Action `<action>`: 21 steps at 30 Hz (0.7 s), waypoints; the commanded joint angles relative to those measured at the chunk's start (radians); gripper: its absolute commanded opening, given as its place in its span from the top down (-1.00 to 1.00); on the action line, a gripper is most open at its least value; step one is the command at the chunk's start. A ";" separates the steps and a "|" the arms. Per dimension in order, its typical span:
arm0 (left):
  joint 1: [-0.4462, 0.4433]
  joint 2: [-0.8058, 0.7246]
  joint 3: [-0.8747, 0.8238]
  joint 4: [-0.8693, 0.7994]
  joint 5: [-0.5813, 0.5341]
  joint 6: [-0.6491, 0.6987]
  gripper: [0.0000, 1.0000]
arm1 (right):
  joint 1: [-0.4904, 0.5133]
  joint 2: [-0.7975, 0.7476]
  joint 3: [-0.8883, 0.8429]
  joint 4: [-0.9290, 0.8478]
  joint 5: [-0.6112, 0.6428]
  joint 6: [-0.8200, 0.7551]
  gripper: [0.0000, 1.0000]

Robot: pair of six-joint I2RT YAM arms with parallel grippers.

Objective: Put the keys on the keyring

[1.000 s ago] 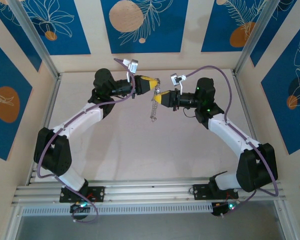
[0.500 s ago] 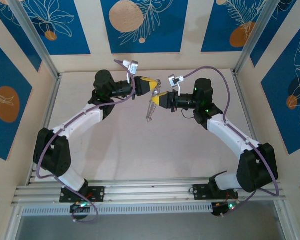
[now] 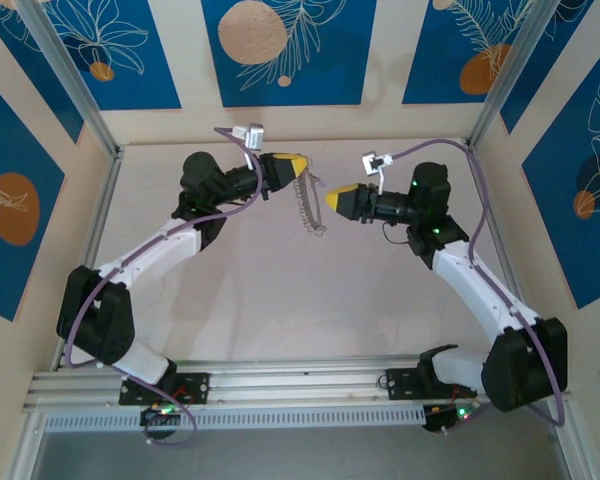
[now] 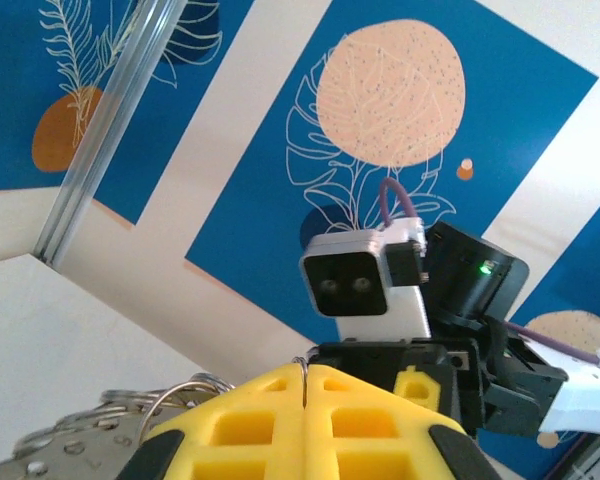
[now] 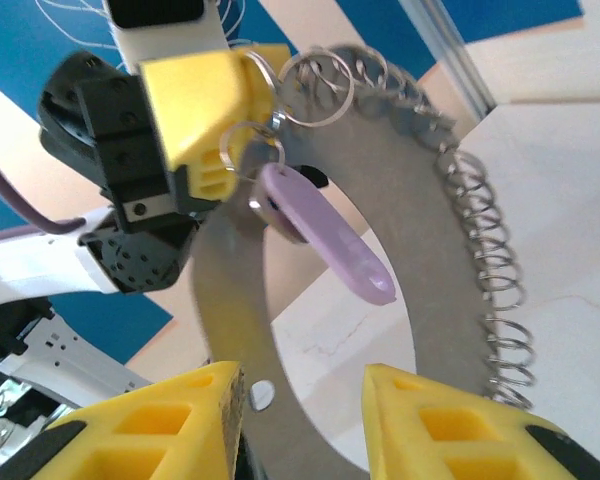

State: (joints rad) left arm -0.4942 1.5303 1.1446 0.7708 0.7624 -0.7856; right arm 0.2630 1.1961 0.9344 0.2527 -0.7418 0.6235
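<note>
My left gripper [image 3: 298,163] is held up over the back of the table, shut on a thin wire loop of the keyring [image 3: 308,208]. The ring hangs down from it as a grey hoop fringed with small silver loops. In the left wrist view the wire sits pinched between the closed yellow fingers [image 4: 260,420], with more loops [image 4: 130,410] at lower left. In the right wrist view the lilac-headed key [image 5: 330,240] dangles from a small loop beside the left fingers [image 5: 195,105], inside the keyring hoop [image 5: 390,170]. My right gripper [image 3: 330,198] is open a short way to the right of the ring, holding nothing.
Patterned blue wall panels [image 3: 280,50] close in the back and sides. Aluminium posts [image 3: 70,80] stand at the corners. A rail frame [image 3: 300,385] runs along the near edge. Purple cables [image 3: 430,145] arc over both arms. The right arm's wrist camera [image 4: 360,285] faces my left gripper.
My right gripper has opened and pulled back to the right, away from the ring. The left gripper has shifted slightly left and back, and the keyring now hangs from it alone.
</note>
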 commanded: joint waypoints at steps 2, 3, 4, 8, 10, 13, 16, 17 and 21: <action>-0.015 -0.015 0.007 0.134 -0.043 -0.055 1.00 | -0.033 -0.060 0.000 -0.014 0.054 0.013 0.26; -0.016 -0.011 0.009 0.142 -0.046 -0.061 1.00 | -0.033 -0.059 0.006 0.006 0.067 0.026 0.26; -0.017 -0.006 0.008 0.156 -0.049 -0.071 1.00 | -0.034 -0.057 0.017 0.029 0.083 0.042 0.26; -0.024 0.013 0.002 0.237 -0.073 -0.134 1.00 | -0.032 -0.012 0.050 0.158 0.152 0.132 0.27; -0.027 0.019 0.000 0.262 -0.082 -0.156 1.00 | -0.030 0.018 0.061 0.236 0.168 0.177 0.27; -0.038 0.026 -0.001 0.272 -0.099 -0.168 1.00 | -0.023 0.067 0.083 0.320 0.174 0.223 0.27; -0.050 0.031 -0.010 0.286 -0.130 -0.180 1.00 | -0.012 0.101 0.094 0.396 0.175 0.267 0.26; -0.053 0.032 -0.013 0.290 -0.141 -0.182 1.00 | -0.007 0.109 0.098 0.419 0.175 0.279 0.26; -0.063 0.039 -0.020 0.306 -0.170 -0.196 1.00 | 0.018 0.134 0.106 0.477 0.194 0.305 0.26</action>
State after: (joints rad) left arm -0.5449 1.5612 1.1301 0.9878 0.6415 -0.9562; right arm 0.2626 1.3258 1.0019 0.6201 -0.5751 0.8845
